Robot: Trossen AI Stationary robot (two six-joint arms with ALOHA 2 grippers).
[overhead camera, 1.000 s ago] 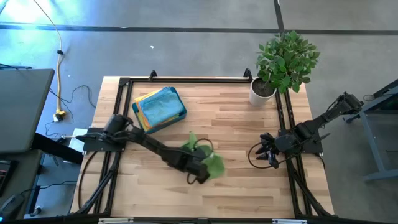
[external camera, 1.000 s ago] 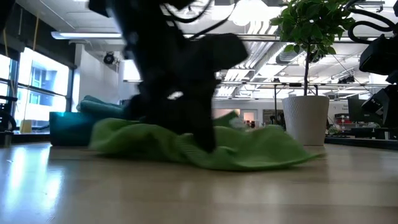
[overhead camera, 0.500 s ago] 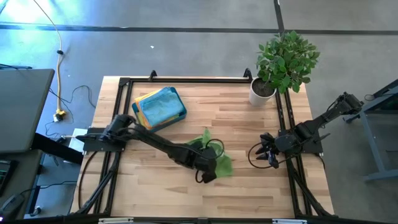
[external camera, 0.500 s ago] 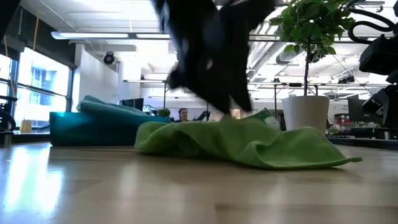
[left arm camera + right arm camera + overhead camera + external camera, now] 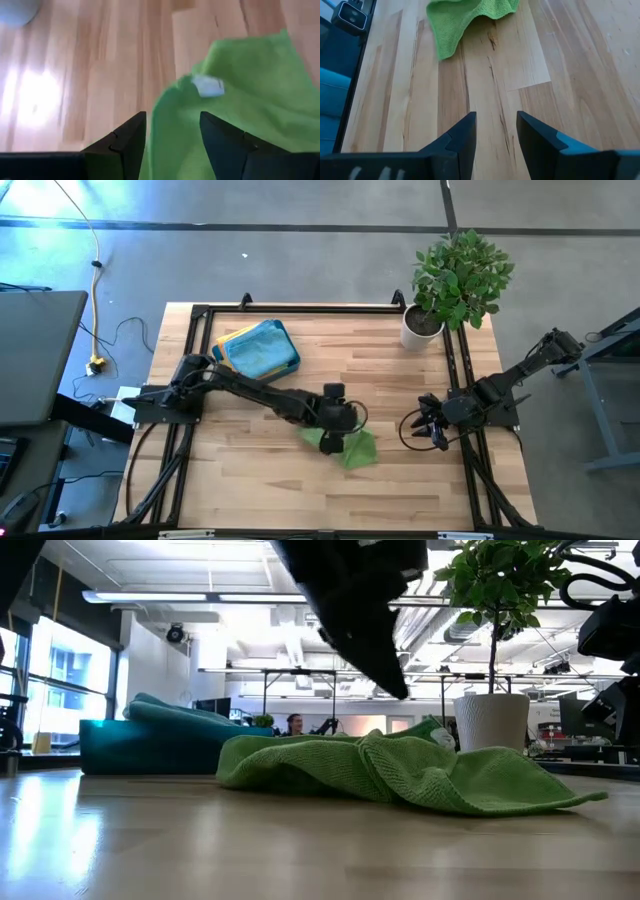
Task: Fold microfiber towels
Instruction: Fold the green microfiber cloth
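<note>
Now left claw (image 5: 172, 145) lifted clear, spread empty, lime green towel (image 5: 347, 446) dropped crumpled

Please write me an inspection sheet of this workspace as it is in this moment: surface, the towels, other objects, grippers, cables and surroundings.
Surface: wooden table with a black frame along its edges.
Job's things: green towel lies crumpled, not folded, near the table's middle; the other towels are stacked in a teal tray at the far left.
Clutter: potted plant at the far right corner.
Grippers: left gripper is open above the green towel, clear of it in the low view; right gripper is open, waiting at the right edge.
Cables: yellow cable on the floor left of the table.
Surroundings: grey floor, a person far behind in the low view.
</note>
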